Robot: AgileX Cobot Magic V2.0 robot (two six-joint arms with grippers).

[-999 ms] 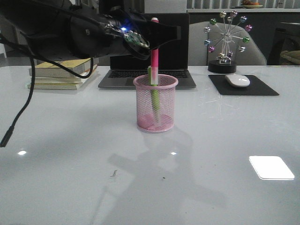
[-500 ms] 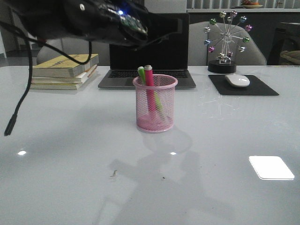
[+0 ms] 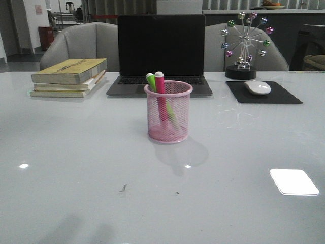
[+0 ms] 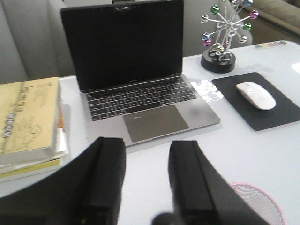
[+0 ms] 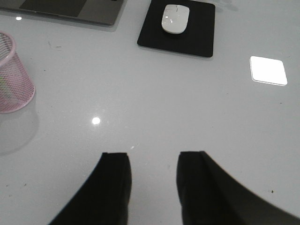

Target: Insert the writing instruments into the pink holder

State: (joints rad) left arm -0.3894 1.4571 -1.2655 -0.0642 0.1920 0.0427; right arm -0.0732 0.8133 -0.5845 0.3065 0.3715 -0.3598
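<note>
The pink holder (image 3: pixel 168 112) stands at the table's middle, in front of the laptop. A pink highlighter (image 3: pixel 161 94) and a lime green highlighter (image 3: pixel 152 81) both stand inside it, leaning left, tops above the rim. Neither arm shows in the front view. My left gripper (image 4: pixel 147 147) is open and empty, above the table near the laptop, with the holder's rim (image 4: pixel 260 201) off to one side of its fingers. My right gripper (image 5: pixel 153 159) is open and empty over bare table, the holder (image 5: pixel 13 77) well away from it.
An open laptop (image 3: pixel 160 56) stands behind the holder. A stack of books (image 3: pixel 68 76) lies at the back left. A white mouse (image 3: pixel 257 87) rests on a black pad (image 3: pixel 264 94) at the back right, beside a ferris-wheel ornament (image 3: pixel 245 46).
The left arm held the pink highlighter above the holder, let it drop in beside the green one, then drew back up and left out of the front view.
</note>
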